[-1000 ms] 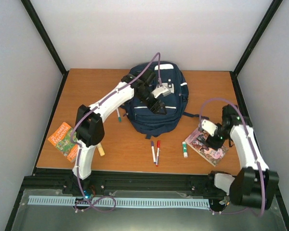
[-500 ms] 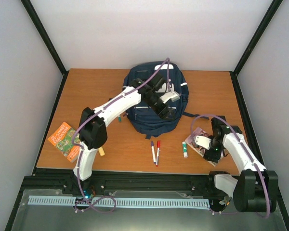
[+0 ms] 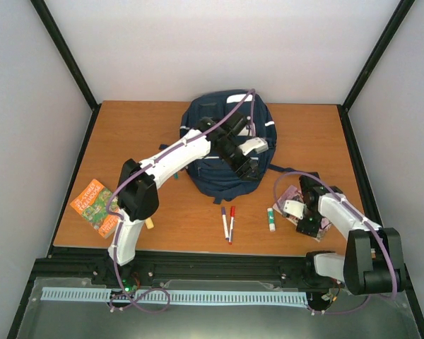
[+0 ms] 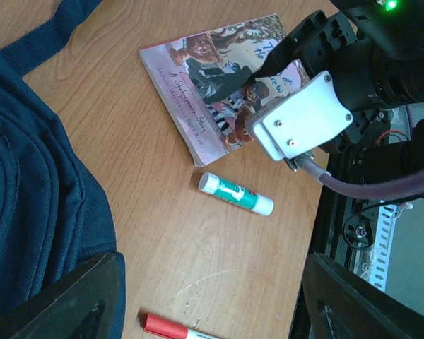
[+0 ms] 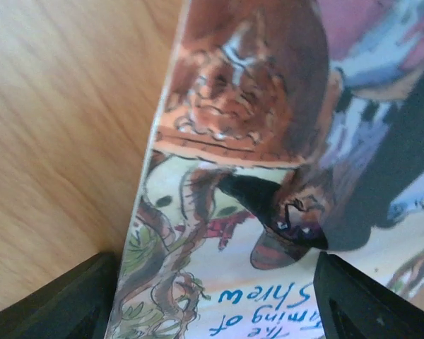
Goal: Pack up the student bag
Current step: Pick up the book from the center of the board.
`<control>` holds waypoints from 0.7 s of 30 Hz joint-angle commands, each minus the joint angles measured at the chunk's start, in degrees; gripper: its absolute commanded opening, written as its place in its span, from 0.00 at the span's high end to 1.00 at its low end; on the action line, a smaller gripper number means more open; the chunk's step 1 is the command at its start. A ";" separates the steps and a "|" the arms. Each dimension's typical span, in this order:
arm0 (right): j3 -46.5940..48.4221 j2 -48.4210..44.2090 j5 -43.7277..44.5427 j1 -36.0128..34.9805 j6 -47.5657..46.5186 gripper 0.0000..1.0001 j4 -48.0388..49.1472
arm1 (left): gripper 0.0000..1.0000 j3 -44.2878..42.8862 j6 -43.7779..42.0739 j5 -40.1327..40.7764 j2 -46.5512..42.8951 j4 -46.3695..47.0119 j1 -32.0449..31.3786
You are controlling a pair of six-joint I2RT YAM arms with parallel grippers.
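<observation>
The navy student bag (image 3: 222, 138) lies flat at the middle back of the table, and its edge shows in the left wrist view (image 4: 35, 191). My left gripper (image 3: 252, 168) hovers over the bag's right near edge, open and empty (image 4: 212, 311). My right gripper (image 3: 305, 220) is open, low over a pink picture book (image 3: 292, 195). That book's cover fills the right wrist view (image 5: 268, 141) and lies between the spread fingers (image 5: 60, 300). The book (image 4: 212, 85) also shows in the left wrist view, partly under the right gripper.
A green-and-white glue stick (image 3: 271, 219) (image 4: 236, 193) lies left of the pink book. A purple marker (image 3: 225, 222) and a red marker (image 3: 232, 222) (image 4: 171, 328) lie in front of the bag. An orange-green book (image 3: 93, 205) lies at the left near edge. A teal pen (image 3: 174, 171) lies by the bag's left side.
My left gripper has moved slightly to the right over the bag to its right near edge. My right gripper has come forward and down onto the pink book.
</observation>
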State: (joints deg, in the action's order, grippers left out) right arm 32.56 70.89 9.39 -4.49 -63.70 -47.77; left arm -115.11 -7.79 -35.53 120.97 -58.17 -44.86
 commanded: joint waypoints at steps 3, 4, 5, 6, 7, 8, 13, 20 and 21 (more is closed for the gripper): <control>0.78 1.58 7.35 8.46 -5.77 0.22 8.52 | 0.27 -3.63 -1.60 -1.57 1.01 -0.10 -0.31; 2.32 2.48 7.39 10.00 -6.39 0.22 9.28 | 0.27 -3.55 -1.64 -1.96 1.02 -0.06 -0.31; 4.37 3.80 7.40 11.51 -6.75 0.22 10.14 | 0.28 -3.49 -1.59 -2.12 1.00 -0.04 -0.31; 5.90 5.69 7.21 12.92 -6.94 0.22 11.07 | 0.28 -3.39 -1.61 -2.17 0.99 -0.03 -0.31; 7.45 6.61 6.89 14.54 -7.50 0.22 11.83 | 0.28 -3.37 -1.68 -2.07 0.89 -0.01 -0.36; 8.79 8.48 6.51 16.40 -8.64 0.22 12.82 | 0.28 -3.37 -1.87 -1.89 0.81 -0.13 -0.39; 19.37 18.73 6.74 24.59 -9.18 0.20 16.90 | 0.28 -2.28 -3.37 -0.96 -0.35 -0.45 -0.40; 36.20 26.32 3.24 24.75 6.05 0.18 7.26 | 0.29 0.25 -3.77 1.88 -1.29 -0.30 -0.40; 37.75 26.59 2.34 24.46 7.67 0.18 5.09 | 0.28 0.31 -3.68 2.46 -1.33 -0.14 -0.40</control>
State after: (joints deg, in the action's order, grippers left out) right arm 64.29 96.68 14.41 20.73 -64.84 -35.46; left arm -114.91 -10.28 -35.03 121.01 -58.33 -44.91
